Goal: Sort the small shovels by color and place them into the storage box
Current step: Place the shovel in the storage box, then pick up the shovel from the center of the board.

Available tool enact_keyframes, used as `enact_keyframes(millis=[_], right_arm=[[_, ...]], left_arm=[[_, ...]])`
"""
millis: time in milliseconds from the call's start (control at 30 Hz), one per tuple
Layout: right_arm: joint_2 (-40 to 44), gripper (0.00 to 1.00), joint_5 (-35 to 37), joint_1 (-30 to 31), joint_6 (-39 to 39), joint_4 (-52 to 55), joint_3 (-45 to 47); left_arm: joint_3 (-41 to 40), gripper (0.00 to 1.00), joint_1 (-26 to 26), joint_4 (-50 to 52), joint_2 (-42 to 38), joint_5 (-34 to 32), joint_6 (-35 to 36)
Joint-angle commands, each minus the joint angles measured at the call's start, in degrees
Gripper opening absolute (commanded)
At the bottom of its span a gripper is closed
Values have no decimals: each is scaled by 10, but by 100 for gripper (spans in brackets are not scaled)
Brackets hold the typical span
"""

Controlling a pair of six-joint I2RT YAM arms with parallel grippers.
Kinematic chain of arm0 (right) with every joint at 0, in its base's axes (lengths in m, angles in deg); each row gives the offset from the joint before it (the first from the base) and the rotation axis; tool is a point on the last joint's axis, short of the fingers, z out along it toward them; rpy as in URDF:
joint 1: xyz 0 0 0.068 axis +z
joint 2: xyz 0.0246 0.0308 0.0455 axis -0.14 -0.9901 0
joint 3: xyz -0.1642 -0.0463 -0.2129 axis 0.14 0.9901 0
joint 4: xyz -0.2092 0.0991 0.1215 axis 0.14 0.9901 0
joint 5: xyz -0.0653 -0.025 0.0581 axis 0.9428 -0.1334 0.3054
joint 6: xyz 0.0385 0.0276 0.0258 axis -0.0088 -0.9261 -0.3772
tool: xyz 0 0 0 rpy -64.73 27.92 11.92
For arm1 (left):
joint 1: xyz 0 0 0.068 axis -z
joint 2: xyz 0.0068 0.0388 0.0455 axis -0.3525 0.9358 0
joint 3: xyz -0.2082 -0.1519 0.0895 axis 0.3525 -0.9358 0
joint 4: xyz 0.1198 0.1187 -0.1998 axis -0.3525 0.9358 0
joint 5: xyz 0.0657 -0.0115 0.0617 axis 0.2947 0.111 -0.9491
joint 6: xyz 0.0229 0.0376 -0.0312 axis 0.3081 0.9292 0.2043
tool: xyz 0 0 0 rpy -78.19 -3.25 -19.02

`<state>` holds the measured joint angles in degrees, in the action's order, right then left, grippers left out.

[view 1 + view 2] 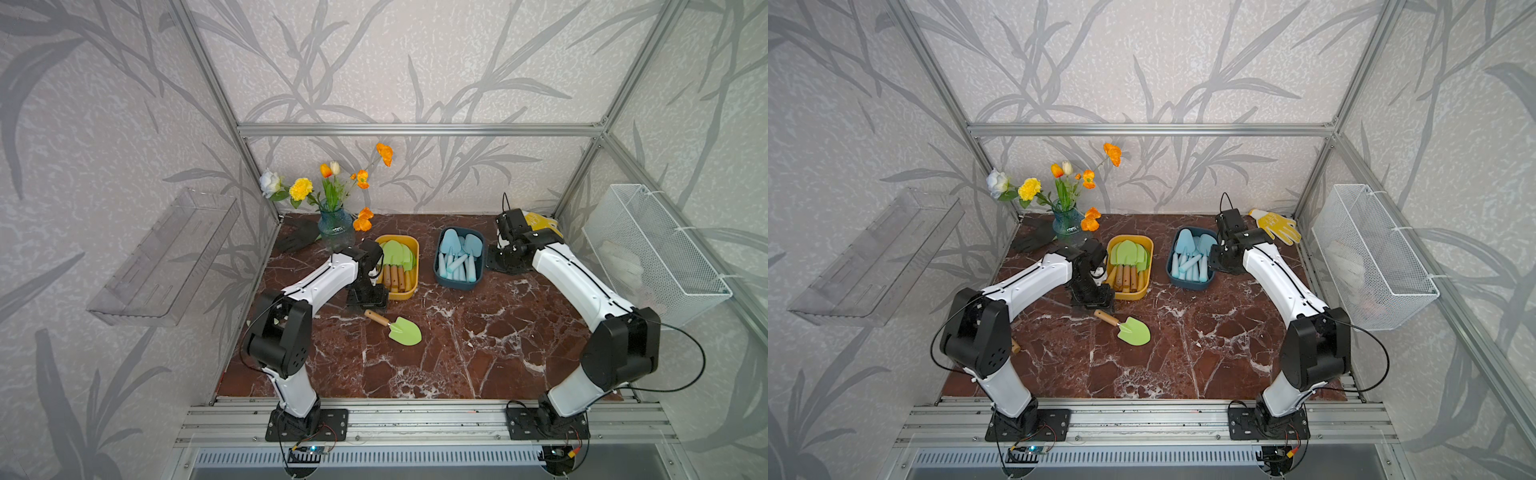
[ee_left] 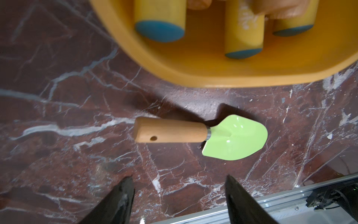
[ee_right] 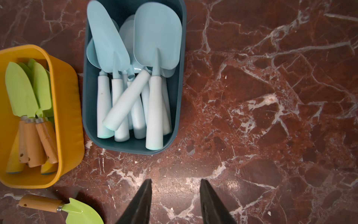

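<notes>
One green shovel [image 1: 395, 328] with a wooden handle lies loose on the marble table, just in front of the yellow storage box [image 1: 405, 294]. That box holds several green shovels [image 1: 399, 255]. Beside it, the dark blue storage box [image 1: 457, 284] holds several pale blue shovels [image 3: 155, 48]. My left gripper [image 2: 180, 176] hangs open and empty by the yellow box's near left corner, with the loose shovel [image 2: 203, 135] a short way ahead of its fingertips. Right of the blue box, my right gripper [image 3: 175, 180] is open over bare marble, holding nothing.
A glass vase of flowers [image 1: 336, 230] and a black glove [image 1: 297, 237] sit at the back left. At the back right lies a yellow glove [image 1: 1277, 226]. A wire basket [image 1: 652, 253] hangs on the right wall and a clear shelf [image 1: 166, 257] on the left.
</notes>
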<state>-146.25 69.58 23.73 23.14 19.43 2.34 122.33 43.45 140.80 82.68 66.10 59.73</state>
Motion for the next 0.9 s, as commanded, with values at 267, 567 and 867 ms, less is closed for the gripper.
enact_keyframes(millis=[267,567,867], right_arm=[[63,43,30,-1,13,10,57],[85,43,26,-1,10,6,96],[81,43,7,-1,2,-14,110]], left_arm=[[84,75,-1,-68,110,28,50],[0,74,5,-68,64,51,33],[-103,74,29,-57,-29,49,12]])
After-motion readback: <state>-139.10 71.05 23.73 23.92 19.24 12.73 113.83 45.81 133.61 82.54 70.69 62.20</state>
